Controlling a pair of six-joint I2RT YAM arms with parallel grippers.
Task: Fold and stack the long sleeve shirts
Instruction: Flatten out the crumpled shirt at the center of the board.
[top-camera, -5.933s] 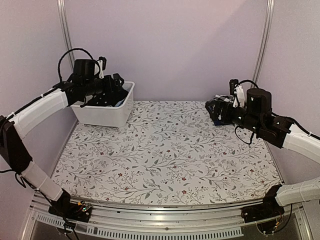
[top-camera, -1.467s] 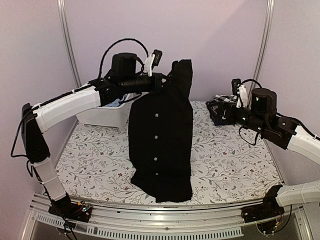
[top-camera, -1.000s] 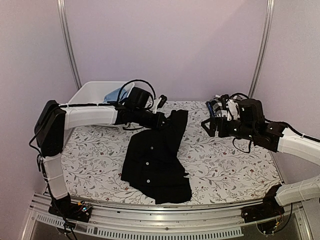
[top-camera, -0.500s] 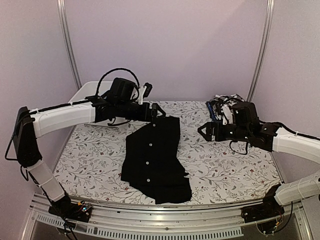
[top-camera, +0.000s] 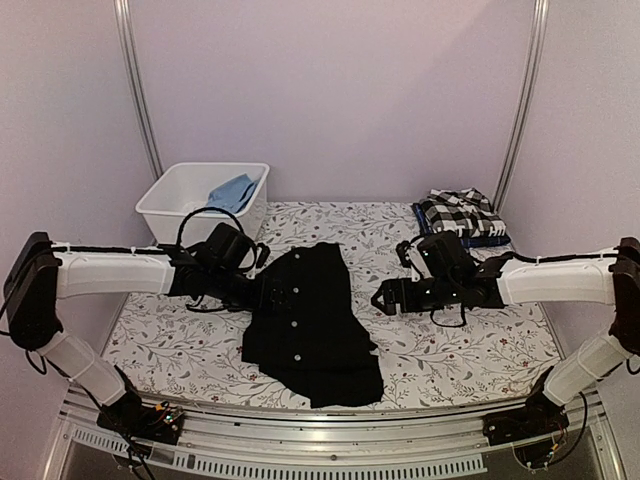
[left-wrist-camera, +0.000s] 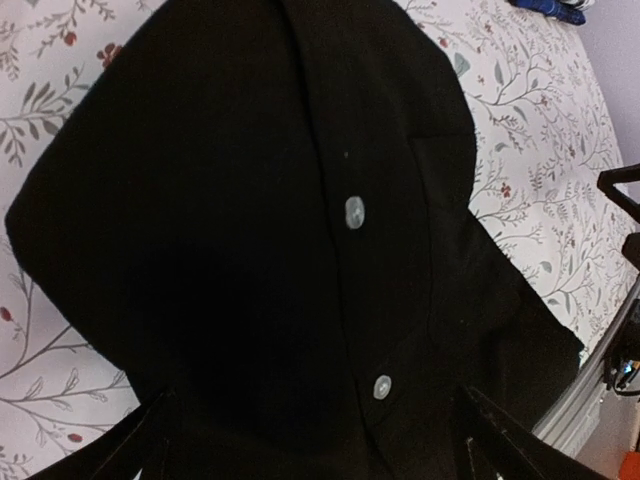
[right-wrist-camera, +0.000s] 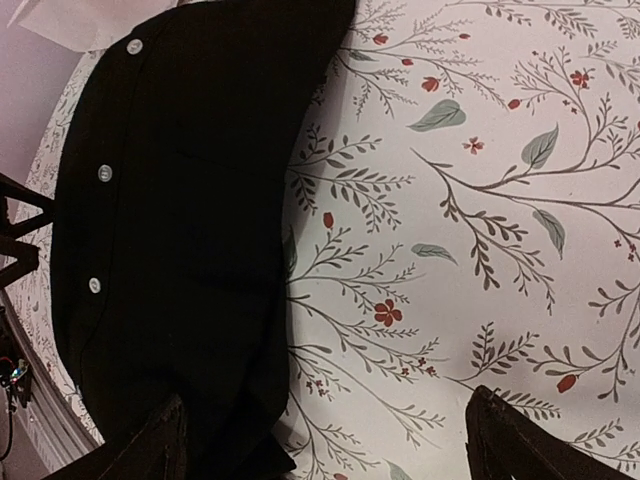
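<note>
A plain black long sleeve shirt (top-camera: 312, 325) with small white buttons (left-wrist-camera: 354, 212) lies spread on the flowered table, reaching to the front edge. My left gripper (top-camera: 272, 297) hovers low over its upper left part, open; in the left wrist view (left-wrist-camera: 320, 445) black cloth fills the space under the spread fingers. My right gripper (top-camera: 383, 298) stands open at the shirt's right edge (right-wrist-camera: 335, 445), one finger (right-wrist-camera: 160, 440) over the cloth and the other (right-wrist-camera: 520, 440) over bare table. A folded black-and-white checked shirt (top-camera: 462, 212) rests at the back right on a dark blue folded cloth.
A white bin (top-camera: 185, 215) with a light blue cloth (top-camera: 232, 190) in it stands at the back left. Purple walls with metal posts close the back and sides. A metal rail (top-camera: 320, 440) runs along the front edge.
My left gripper opened and let go of the black shirt, which dropped flat. Both arms came down; the right one moved left from the checked stack to the shirt's edge.
</note>
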